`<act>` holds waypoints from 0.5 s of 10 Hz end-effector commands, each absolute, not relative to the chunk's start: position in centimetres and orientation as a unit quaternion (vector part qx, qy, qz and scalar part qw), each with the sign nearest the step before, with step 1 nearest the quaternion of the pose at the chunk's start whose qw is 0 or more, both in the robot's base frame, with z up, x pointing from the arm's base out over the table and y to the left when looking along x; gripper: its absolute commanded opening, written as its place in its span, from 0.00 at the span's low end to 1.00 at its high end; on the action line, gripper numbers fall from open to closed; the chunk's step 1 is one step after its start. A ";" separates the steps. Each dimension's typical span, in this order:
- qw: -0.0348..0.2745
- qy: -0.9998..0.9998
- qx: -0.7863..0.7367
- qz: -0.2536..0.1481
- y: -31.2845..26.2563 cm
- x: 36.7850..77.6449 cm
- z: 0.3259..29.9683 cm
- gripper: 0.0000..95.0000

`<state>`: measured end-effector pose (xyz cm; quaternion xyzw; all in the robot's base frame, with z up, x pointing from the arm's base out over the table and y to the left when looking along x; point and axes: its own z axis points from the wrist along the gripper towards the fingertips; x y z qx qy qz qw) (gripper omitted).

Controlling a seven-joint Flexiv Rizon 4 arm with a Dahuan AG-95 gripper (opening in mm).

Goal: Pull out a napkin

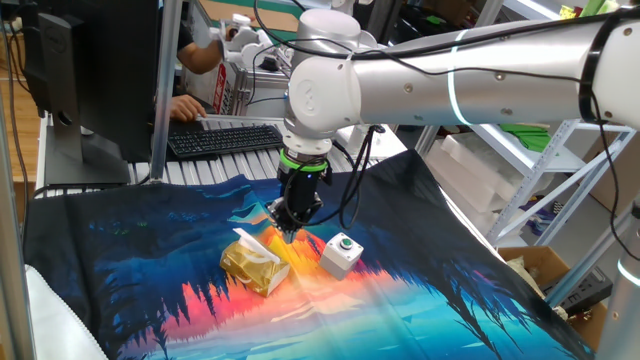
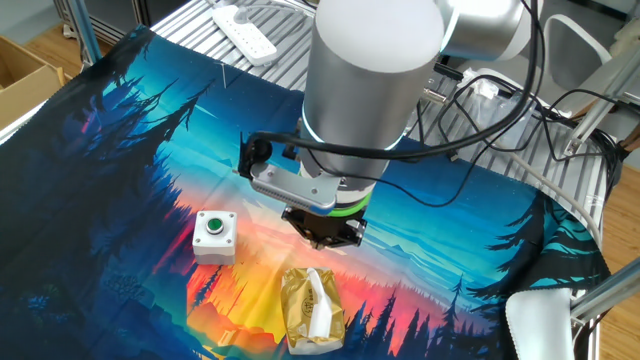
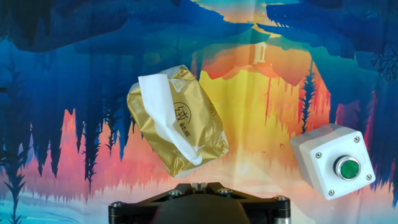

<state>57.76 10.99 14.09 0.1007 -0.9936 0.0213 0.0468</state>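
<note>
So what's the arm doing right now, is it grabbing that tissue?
Gripper above the table, holding nothing. Napkin sticking out of golden packet, untouched. Button box off to the side.

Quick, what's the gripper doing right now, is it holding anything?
Gripper: holding nothing, hanging above the golden packet; the napkin sticks out untouched. It is shut; the fingers are closed together.

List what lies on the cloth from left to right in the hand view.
White paper napkin sticking out of the packet → shiny golden plastic tissue packet → small white box with a green button.
</note>
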 end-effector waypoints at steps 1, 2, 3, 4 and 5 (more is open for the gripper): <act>0.042 -0.993 0.105 0.021 10.9 57.6 14.1 0.00; 0.042 -0.994 0.104 0.021 10.9 57.6 14.1 0.00; 0.042 -0.994 0.101 0.020 10.9 57.6 14.1 0.00; 0.042 -0.994 0.100 0.019 10.9 57.6 14.1 0.00; 0.042 -0.994 0.100 0.018 10.9 57.6 14.1 0.00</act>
